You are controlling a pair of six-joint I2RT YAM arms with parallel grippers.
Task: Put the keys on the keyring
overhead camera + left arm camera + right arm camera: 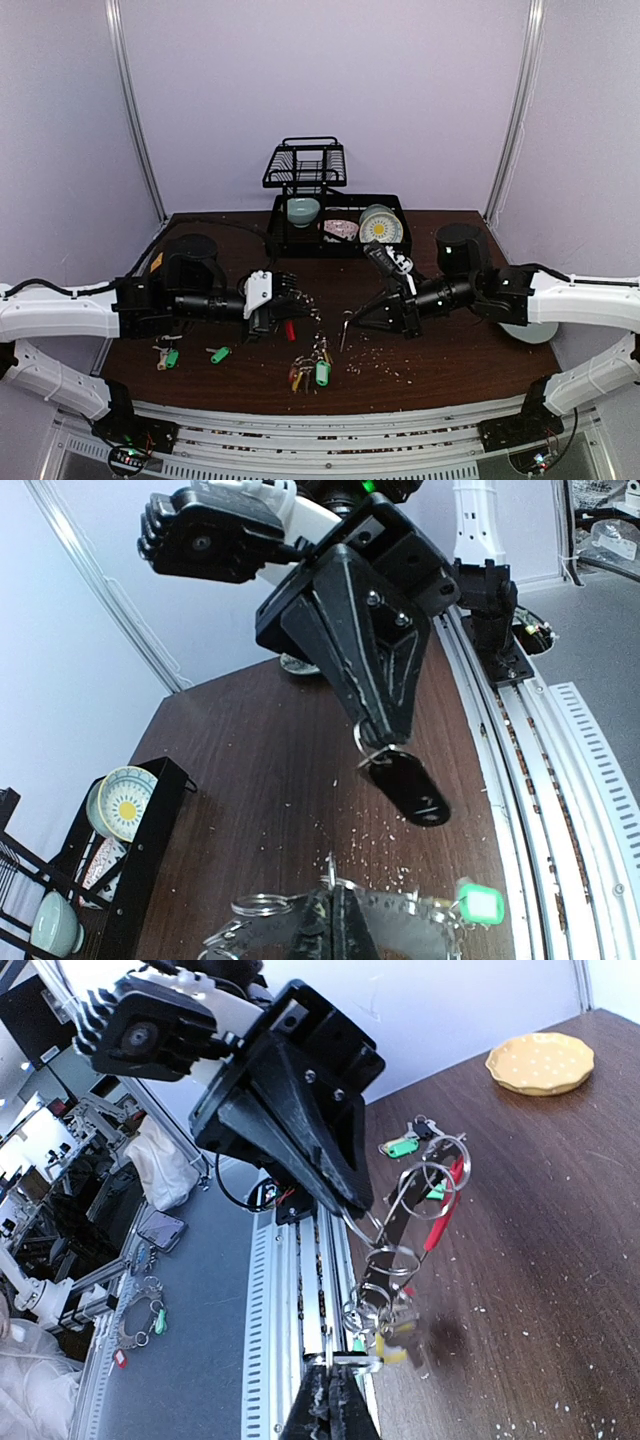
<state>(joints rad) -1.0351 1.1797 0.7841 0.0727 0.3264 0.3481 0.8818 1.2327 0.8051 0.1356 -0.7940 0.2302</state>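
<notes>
Over at the back of the table (440, 290) there's a black dish rack (305, 165) holding a pale bowl (303, 210) and a couple of plates, well apart from where the arms are working. A pale plate (540, 1060) sits off on the right side. On the near-left of the wood, by the left arm, lie a green-tagged key (220, 353) and a second green-tagged key (168, 357), both flat on the table. Pale crumbs (385, 358) are sprinkled all over the middle.

Both arms come in from the sides, forearms low and roughly level, tips aimed at each other and near one another over the table's centre. The left gripper (362, 1212) is clamped tight on the metal of the keyring (445, 1203). The red-sheathed arc is just beside its tip, and the ring's own loops, silver keys and green and yellow tags dangle below it, crowding the space between the two grippers. Can't tell whether the lowest tags touch the wood or not.

The right gripper (385, 738) is pinched closed on the small split ring of a dark-tagged key (408, 792), and the tag hangs tilted under the fingertips, near the keyring.
</notes>
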